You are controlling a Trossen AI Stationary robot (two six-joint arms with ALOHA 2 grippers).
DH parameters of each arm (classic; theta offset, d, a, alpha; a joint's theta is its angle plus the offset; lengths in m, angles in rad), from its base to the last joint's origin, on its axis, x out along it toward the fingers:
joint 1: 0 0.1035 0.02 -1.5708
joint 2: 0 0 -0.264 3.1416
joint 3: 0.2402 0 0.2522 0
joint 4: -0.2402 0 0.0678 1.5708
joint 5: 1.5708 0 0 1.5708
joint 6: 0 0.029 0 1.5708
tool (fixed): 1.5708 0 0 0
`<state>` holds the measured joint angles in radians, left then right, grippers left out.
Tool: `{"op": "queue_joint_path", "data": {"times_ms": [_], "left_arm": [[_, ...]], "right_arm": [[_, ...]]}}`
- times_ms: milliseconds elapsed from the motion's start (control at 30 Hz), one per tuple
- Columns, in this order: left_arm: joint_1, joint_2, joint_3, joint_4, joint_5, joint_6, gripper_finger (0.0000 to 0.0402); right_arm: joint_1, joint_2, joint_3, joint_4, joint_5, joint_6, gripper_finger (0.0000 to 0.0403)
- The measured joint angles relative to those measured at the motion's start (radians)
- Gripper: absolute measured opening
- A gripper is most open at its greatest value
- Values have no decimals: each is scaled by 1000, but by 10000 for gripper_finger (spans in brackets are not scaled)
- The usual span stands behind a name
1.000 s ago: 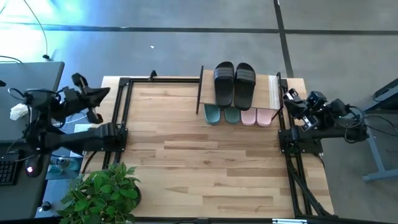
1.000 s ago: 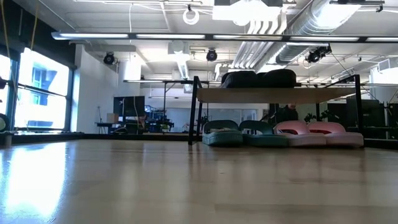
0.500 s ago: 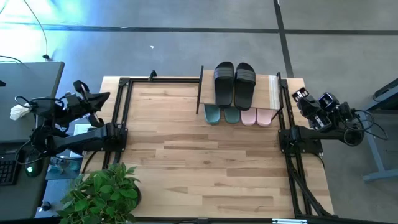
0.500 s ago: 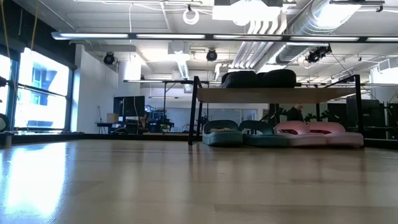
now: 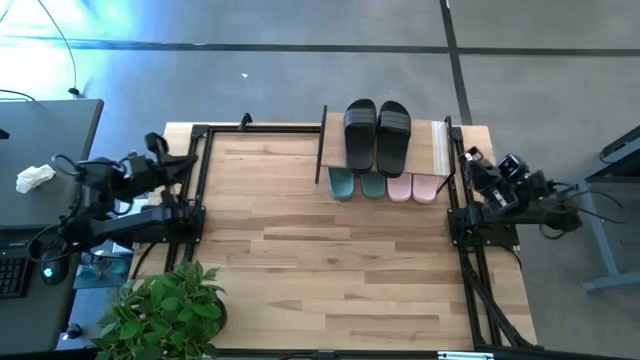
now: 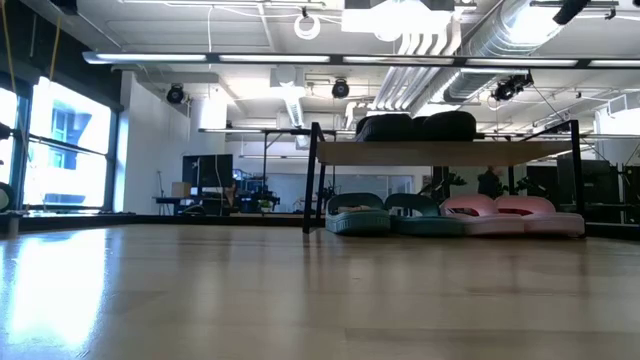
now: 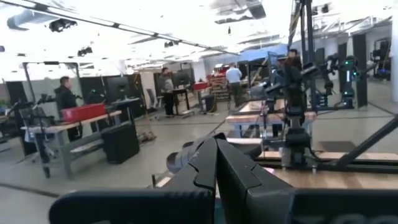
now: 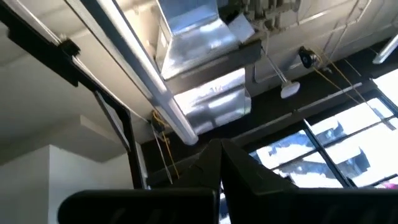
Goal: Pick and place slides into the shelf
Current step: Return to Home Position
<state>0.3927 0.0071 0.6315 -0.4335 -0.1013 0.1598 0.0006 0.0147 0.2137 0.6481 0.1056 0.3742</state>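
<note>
The shelf (image 5: 436,146) stands at the table's far edge, its wooden plank (image 6: 445,152) on thin black side frames. The black slides (image 5: 377,135) lie side by side on the plank and show there in the low view too (image 6: 415,126). Under the plank, the dark green pair (image 5: 357,185) and the pale pink pair (image 5: 413,188) rest on the tabletop, heels toward the near edge. My left gripper (image 5: 168,162) hovers by the table's left edge, shut and empty (image 7: 216,155). My right gripper (image 5: 468,160) is right of the shelf, shut, tipped up at the ceiling (image 8: 221,155).
Black frame rails run along the table's left side (image 5: 195,190) and right side (image 5: 462,230). A potted plant (image 5: 165,310) sits at the near left corner. A desk with cables (image 5: 40,150) is left of the table. People stand far off in the room (image 7: 65,93).
My left arm has swung toward the table, bringing its gripper up to the left frame rail. My right gripper drifted away from the shelf to the right, then came back beside it. The slides and the shelf have not moved.
</note>
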Motion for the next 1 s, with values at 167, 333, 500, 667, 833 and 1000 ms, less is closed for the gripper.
{"op": "queue_joint_path", "data": {"times_ms": [167,333,500,667,833,1000], "left_arm": [[0,0,-110,151,6,-9,0],[0,0,-199,262,36,-45,0],[0,0,-265,284,38,-91,0],[0,0,-322,365,42,-113,0],[0,0,-394,461,49,-132,0],[0,0,-480,574,51,-171,0]], "right_arm": [[0,-1,-183,269,34,62,0],[0,0,-176,262,43,50,0],[0,0,-166,261,32,46,0],[0,0,-166,251,32,48,0],[0,0,-166,206,43,70,0],[0,0,-166,180,52,74,0]]}}
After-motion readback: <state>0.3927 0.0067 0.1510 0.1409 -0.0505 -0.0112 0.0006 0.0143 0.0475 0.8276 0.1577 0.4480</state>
